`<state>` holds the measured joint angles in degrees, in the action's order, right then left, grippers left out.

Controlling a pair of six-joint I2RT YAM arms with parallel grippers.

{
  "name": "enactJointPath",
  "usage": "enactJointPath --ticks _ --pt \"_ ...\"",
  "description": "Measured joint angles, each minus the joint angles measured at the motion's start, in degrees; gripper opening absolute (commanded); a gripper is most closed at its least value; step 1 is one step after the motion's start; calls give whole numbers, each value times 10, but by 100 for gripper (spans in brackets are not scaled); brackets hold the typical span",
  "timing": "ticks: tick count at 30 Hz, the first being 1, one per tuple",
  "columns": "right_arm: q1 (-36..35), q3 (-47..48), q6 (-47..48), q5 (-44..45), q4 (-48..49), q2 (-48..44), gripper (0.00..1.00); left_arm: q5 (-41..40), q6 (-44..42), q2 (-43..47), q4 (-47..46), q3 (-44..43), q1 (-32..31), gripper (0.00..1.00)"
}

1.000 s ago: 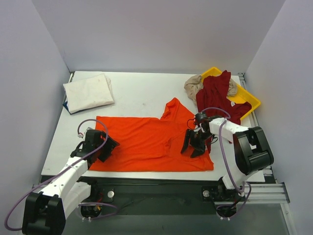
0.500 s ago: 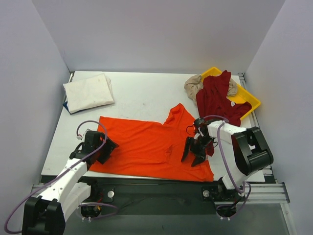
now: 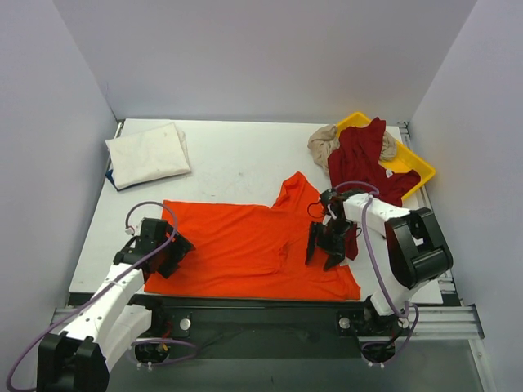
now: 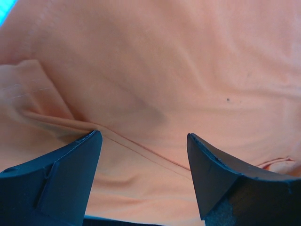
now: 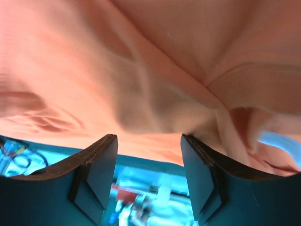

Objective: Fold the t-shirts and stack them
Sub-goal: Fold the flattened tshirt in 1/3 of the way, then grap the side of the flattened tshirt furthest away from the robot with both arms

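The bright orange t-shirt (image 3: pixel 245 245) lies spread flat across the front of the table, one sleeve pointing toward the back (image 3: pixel 296 189). My left gripper (image 3: pixel 173 250) rests on its left edge with jaws open, and orange cloth (image 4: pixel 155 70) with a seam fills the gap under my left gripper (image 4: pixel 143 136). My right gripper (image 3: pixel 324 247) stands open on the shirt's right part; in its wrist view my right gripper (image 5: pixel 148 137) has fingertips against orange cloth (image 5: pixel 141 66) near the hem. The white t-shirt (image 3: pixel 149 153) lies folded at back left. The dark red t-shirt (image 3: pixel 359 163) and beige t-shirt (image 3: pixel 324 143) are crumpled at back right.
A yellow tray (image 3: pixel 415 167) sits at the back right corner, with the dark red shirt draped over it. The orange shirt's hem lies at the table's near edge (image 3: pixel 245 296). Grey walls stand close on the left, back and right.
The orange shirt has slid toward the near edge of the table. Both grippers have moved a little nearer with it and stay open.
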<state>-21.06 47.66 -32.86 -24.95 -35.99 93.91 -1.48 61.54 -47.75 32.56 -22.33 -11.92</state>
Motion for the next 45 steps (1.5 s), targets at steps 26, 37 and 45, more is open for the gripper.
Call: enactJointPath --ticks 26,37,45 --pt "31 602 110 183 -14 334 51 -67 -96 20 63 -126 0 84" --pt "31 652 120 190 25 371 49 -69 -97 39 82 -126 0 84" --pt "31 670 124 190 30 421 40 -69 -97 42 91 -126 0 84"
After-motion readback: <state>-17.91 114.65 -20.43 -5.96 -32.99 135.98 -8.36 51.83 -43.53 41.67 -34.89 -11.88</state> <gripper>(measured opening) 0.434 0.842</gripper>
